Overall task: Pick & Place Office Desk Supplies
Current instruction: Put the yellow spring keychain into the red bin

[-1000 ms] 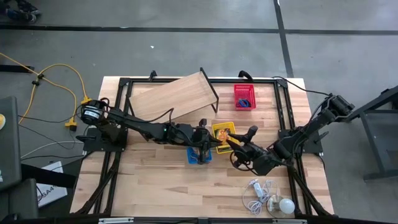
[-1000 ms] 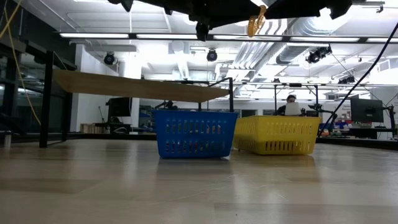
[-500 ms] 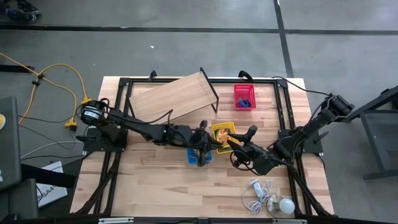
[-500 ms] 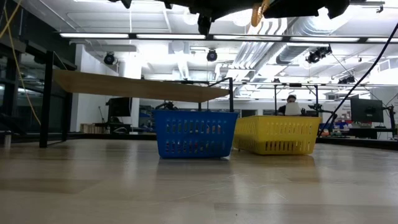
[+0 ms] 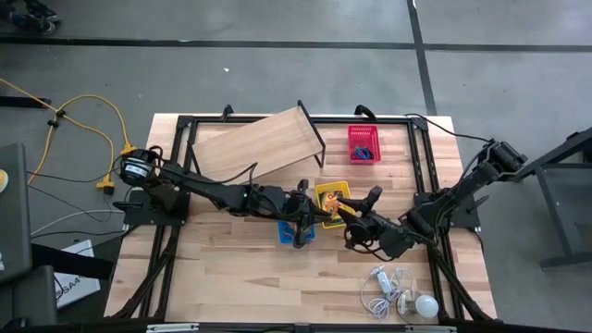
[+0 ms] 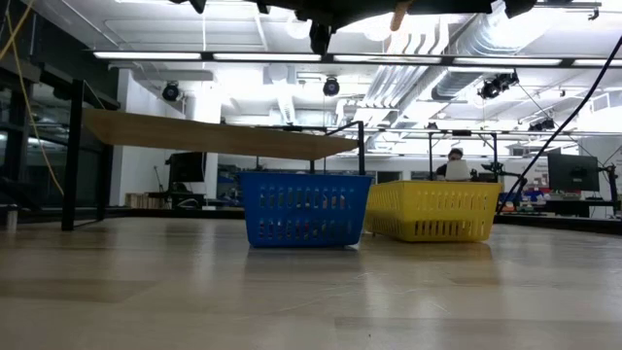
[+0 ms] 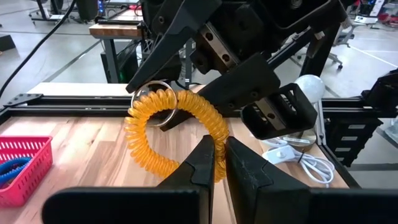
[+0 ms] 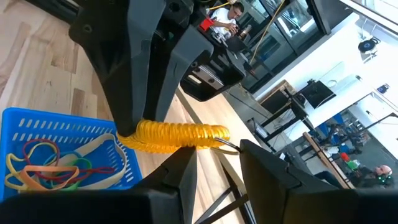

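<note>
Grey concrete floor lay around the table (image 5: pixel 231 268), a top of light wooden planks set in a black metal frame. On its far left part stood the wooden board (image 5: pixel 254 141), a large smooth rectangle on thin black legs, turned at an angle to the table edges.

Both dark arms reached in from the left and right edges and met above the middle of the table. The left gripper (image 7: pixel 219 149) had its two dark tapered fingers pressed together on one end of a coiled cord (image 7: pixel 168 127). This cord was a glossy yellow-orange plastic spiral, bent into an arc, with a thin metal ring at its other end. It hung in the air, clear of the table, over the yellow basket. The right gripper (image 8: pixel 217 158) was at the ring end of the coiled cord, just beside it; whether it pinched the cord I cannot tell.

Three small plastic baskets with slotted walls stood on the table:
- The yellow basket (image 5: pixel 321 191) stood at the middle, under the grippers.
- The blue basket (image 5: pixel 285 233) stood just beside it, toward the near edge, and held rubber bands (image 8: pixel 56 163), thin loops in tan, green, red and blue.
- The red basket (image 5: pixel 363 139) stood near the far edge, toward the right corner, with blue loops inside.

Near the near right corner lay a round white bulb (image 5: pixel 425 305) with a thin white wire (image 5: pixel 379 282) in loose loops.
</note>
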Tool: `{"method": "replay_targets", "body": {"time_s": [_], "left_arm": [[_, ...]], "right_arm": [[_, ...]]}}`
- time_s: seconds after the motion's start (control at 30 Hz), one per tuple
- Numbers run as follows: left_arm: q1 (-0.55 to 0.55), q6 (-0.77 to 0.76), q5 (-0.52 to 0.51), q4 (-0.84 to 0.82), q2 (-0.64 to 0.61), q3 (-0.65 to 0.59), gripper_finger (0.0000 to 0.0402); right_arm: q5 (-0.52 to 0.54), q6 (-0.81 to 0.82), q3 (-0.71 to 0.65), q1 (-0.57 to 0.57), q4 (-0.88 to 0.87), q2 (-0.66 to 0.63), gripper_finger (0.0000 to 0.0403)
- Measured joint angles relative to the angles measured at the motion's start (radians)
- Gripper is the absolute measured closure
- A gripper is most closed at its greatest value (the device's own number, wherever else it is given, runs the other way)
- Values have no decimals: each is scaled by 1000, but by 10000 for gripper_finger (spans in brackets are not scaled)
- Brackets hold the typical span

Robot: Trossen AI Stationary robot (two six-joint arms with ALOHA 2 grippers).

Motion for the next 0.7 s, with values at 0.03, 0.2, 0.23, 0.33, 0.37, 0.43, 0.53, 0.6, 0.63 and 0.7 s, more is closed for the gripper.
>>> {"method": "replay_targets", "body": {"time_s": [0.03, 0.2, 0.23, 0.33, 0.37, 0.43, 0.53, 0.6, 0.63, 0.7], "left_arm": [[-1, 0, 0, 0, 0, 0, 381], [-7, 0, -1, 0, 0, 0, 381], [-8, 0, 0, 0, 0, 0, 381], [-14, -1, 0, -1, 0, 0, 381], [-14, -2, 0, -1, 0, 0, 381], [-14, -2, 0, -1, 0, 0, 381], [-14, -2, 1, -1, 0, 0, 381], [-15, -3, 1, -1, 0, 0, 381], [-17, -5, 1, -1, 0, 0, 381], [-21, -5, -3, -1, 0, 0, 381]], "right_arm": [[0, 0, 0, 0, 0, 0, 292], [44, -1, 0, 0, 0, 0, 292], [56, -4, 0, 0, -1, 0, 292], [47, -26, 0, 0, -1, 0, 292], [32, -27, 0, 0, -1, 0, 292], [-12, -26, 0, 0, -1, 0, 292], [-79, -25, 0, 0, -1, 0, 292], [-96, -24, 0, 0, -1, 0, 292], [-90, -22, 0, 0, -1, 0, 292], [-60, -17, 0, 1, -1, 0, 292]]}}
